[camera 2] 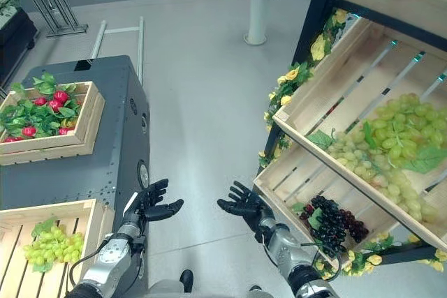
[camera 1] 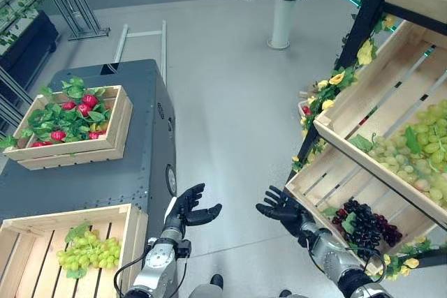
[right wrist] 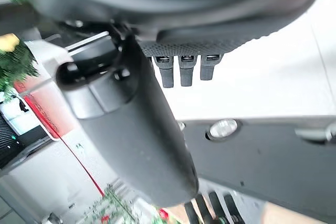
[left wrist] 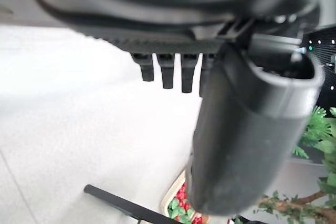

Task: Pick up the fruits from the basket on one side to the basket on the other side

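On my right a slanted shelf holds a wooden crate [camera 1: 328,125] of green grapes [camera 1: 419,151] and, below it, a crate [camera 1: 307,188] with dark purple grapes [camera 1: 367,225]. On my left a crate [camera 1: 133,232] holds a small bunch of green grapes [camera 1: 87,249]. Both hands hover over the floor between the two sides, palms facing each other and empty. My left hand [camera 1: 190,209] is open beside the left crate's corner. My right hand [camera 1: 279,209] is open just in front of the purple-grape crate.
A grey cabinet [camera 1: 140,165] on the left carries another crate [camera 1: 115,137] of red fruits [camera 1: 80,111] among green leaves. Yellow flowers [camera 1: 335,78] trim the dark shelf frame. A white planter [camera 1: 281,22] stands far back on the grey floor.
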